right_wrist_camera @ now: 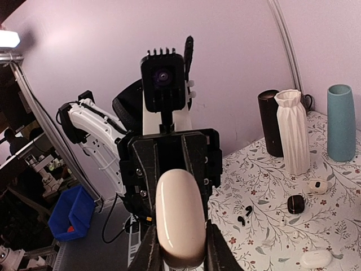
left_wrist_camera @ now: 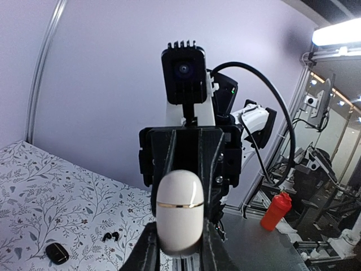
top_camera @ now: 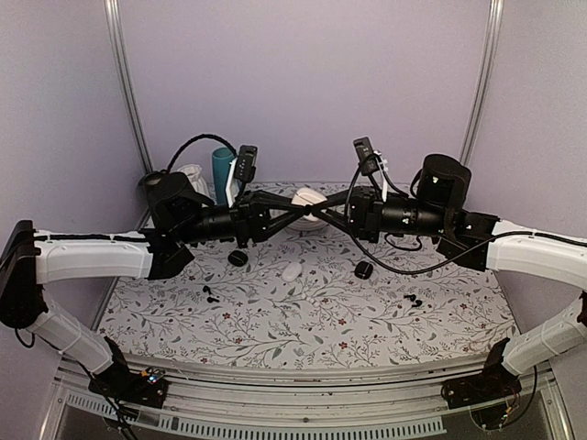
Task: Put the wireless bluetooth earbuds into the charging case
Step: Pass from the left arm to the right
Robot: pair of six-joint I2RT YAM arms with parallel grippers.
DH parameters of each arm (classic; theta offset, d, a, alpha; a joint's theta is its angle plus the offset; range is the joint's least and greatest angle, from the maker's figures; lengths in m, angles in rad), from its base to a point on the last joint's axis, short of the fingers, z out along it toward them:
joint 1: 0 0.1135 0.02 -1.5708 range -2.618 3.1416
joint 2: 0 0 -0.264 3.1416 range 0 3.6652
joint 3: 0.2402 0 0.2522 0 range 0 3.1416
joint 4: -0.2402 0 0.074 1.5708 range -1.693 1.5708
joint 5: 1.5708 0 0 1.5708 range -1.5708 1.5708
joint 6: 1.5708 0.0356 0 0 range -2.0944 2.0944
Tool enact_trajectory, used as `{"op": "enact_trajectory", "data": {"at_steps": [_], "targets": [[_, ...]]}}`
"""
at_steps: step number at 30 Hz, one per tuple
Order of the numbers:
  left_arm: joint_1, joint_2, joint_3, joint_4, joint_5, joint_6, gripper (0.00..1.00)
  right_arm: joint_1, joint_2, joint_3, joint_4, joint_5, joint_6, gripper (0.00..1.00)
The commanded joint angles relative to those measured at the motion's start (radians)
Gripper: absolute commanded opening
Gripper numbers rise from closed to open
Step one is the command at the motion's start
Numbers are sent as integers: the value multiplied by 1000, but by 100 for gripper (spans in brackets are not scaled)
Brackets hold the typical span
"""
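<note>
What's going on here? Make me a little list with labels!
Held thing: charging case, closed, up above the table
Left gripper: shut on the case
Right gripper: shut on its other end
On the table: black cases, white oval object, black earbuds
At the back: teal vase, white vase

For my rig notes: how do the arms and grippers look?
The left arm and right arm have white tubular links and black joints. The left gripper and right gripper are black, with slim fingers. A black cable loops over each wrist.
</note>
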Motion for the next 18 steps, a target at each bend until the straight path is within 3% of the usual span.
{"op": "enact_trajectory", "data": {"at_steps": [1, 3, 5, 9, 15, 16, 18], "targets": [[19, 13, 24, -9, -8, -16, 0, 6, -13, 1, 27, 15, 8, 9], [21, 16, 25, -12, -9, -20, 1, 6, -11, 0, 28, 17, 15, 5], [23, 20, 25, -13, -15, -24, 8, 6, -14, -6, 36, 22, 25, 4], [33, 13, 23, -61, -64, -11, 42, 3, -20, -13, 35, 45, 44, 4], [55, -11, -16, -108, -155, 43, 79, -78, -49, -65, 22, 91, 83, 4], [59, -17, -22, -118, -172, 49, 93, -94, -54, -72, 14, 100, 87, 4], [64, -33, -31, -152, -211, 78, 96, -127, -64, -89, -11, 122, 90, 4]]}}
